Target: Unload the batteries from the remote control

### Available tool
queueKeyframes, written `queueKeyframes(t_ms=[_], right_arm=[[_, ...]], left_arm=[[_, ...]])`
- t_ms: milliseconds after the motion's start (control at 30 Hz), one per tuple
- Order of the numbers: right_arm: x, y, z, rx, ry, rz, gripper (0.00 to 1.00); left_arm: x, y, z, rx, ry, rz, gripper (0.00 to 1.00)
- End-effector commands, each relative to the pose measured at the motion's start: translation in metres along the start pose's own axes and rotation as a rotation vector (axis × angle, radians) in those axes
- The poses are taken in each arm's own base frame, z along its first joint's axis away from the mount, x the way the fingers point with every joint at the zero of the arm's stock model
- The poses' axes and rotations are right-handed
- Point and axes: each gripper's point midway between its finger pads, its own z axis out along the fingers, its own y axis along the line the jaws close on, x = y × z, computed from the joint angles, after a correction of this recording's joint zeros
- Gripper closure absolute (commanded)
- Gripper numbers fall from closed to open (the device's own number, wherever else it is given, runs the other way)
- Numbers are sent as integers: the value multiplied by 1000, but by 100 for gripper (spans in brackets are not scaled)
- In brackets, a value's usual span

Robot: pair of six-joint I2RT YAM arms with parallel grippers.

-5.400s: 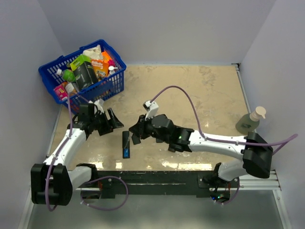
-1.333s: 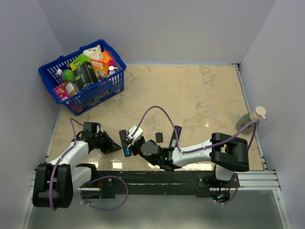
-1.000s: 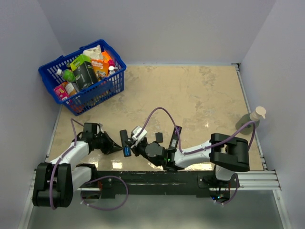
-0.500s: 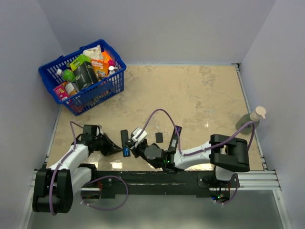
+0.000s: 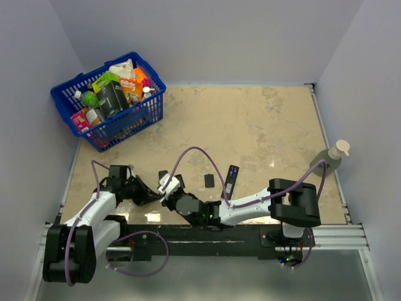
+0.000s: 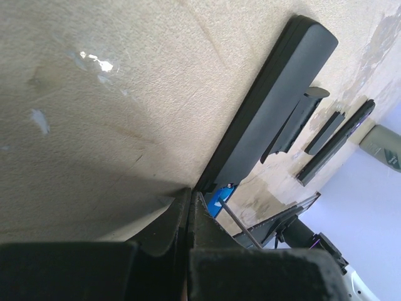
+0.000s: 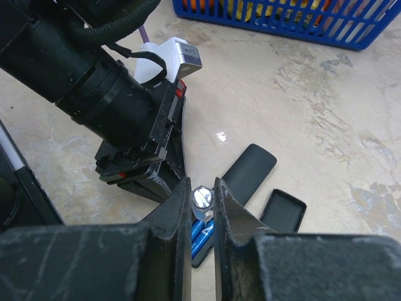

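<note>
Crowding over the remote (image 7: 249, 168), the right gripper (image 7: 202, 188) hides most of it from above and pinches a thin metal tool, its tip at a battery; how far the battery sits in the bay is unclear. Both arms stretch low, grippers close together. The left gripper (image 6: 190, 202), fingers pressed together, touches the remote's end. Beyond lies a cover (image 7: 283, 211).

Bright blue batteries (image 7: 202, 238), black remote (image 6: 276, 106), blue basket (image 5: 148, 108), mottled beige table (image 5: 263, 125), and purple cables (image 5: 191, 148).
</note>
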Motion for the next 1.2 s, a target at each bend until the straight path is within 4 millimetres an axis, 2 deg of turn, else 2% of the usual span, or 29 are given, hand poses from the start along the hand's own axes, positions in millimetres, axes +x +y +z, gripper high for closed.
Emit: queueKeyframes(t_ms=[0, 67, 100, 133, 233, 433, 633, 800, 1167], right_arm=[[85, 4, -17, -30, 229, -126, 100], [96, -1, -23, -8, 244, -86, 100], [93, -1, -24, -6, 231, -46, 100], [100, -7, -30, 10, 237, -4, 100], [103, -15, -35, 45, 232, 102, 100], [114, -30, -40, 123, 223, 164, 100], [113, -48, -47, 160, 184, 254, 100], [107, -55, -45, 152, 159, 319, 100], [116, -75, -47, 166, 159, 415, 100]], left_arm=[[11, 21, 1, -69, 23, -49, 100], [11, 20, 0, -66, 17, -52, 100], [11, 19, 0, -62, 15, -49, 100], [10, 19, 0, -61, 9, -48, 100], [11, 20, 0, -58, 7, -51, 100], [7, 19, 0, -53, -18, -49, 100], [7, 21, 1, -61, -19, -62, 100], [6, 19, 2, -52, -18, -69, 100], [6, 23, 4, -68, -17, -67, 100]])
